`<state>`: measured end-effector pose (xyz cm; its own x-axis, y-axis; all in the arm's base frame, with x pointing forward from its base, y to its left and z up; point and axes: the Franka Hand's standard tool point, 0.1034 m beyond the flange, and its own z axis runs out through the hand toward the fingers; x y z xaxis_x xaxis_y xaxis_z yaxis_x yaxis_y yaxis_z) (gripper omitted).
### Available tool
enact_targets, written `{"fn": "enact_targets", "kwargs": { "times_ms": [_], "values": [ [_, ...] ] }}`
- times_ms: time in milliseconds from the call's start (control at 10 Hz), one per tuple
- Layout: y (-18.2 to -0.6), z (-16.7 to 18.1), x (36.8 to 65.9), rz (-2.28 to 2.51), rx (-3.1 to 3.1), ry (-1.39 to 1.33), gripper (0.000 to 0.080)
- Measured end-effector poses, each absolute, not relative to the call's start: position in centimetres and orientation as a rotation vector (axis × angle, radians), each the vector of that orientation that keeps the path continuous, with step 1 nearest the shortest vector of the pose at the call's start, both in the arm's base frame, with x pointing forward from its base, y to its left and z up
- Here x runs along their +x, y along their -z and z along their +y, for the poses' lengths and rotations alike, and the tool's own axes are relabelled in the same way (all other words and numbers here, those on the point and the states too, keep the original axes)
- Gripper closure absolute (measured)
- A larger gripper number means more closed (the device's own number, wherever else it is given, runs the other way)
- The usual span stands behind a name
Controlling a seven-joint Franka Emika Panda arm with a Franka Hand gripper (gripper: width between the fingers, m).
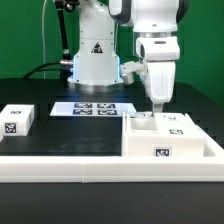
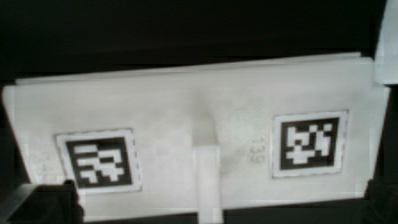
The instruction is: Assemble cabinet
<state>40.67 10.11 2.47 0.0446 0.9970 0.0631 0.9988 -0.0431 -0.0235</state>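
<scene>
The cabinet body [image 1: 172,140] is a glossy white open box with square tags, at the exterior view's right. My gripper [image 1: 154,112] hangs straight down over its back left part, fingertips at the level of its upper edge. In the wrist view the cabinet's white surface [image 2: 187,110] fills the frame, with two tags and a narrow raised ridge [image 2: 208,185] between them. My gripper [image 2: 210,202] is open; its dark fingers [image 2: 45,205] stand wide apart on either side of the ridge and grip nothing. A small separate white tagged cabinet panel [image 1: 18,120] lies at the far left.
The marker board [image 1: 95,108] lies flat in the middle behind the cabinet. A long low white border rail [image 1: 60,162] runs along the front. The robot base [image 1: 95,55] stands at the back, on a black table.
</scene>
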Motion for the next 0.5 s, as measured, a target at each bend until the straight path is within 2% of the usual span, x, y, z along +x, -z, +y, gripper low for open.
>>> {"fn": "enact_targets", "kwargs": {
  "times_ms": [500],
  "values": [
    [-1.30,10.02,40.00,-2.105,-2.222,0.024,0.0002]
  ]
}}
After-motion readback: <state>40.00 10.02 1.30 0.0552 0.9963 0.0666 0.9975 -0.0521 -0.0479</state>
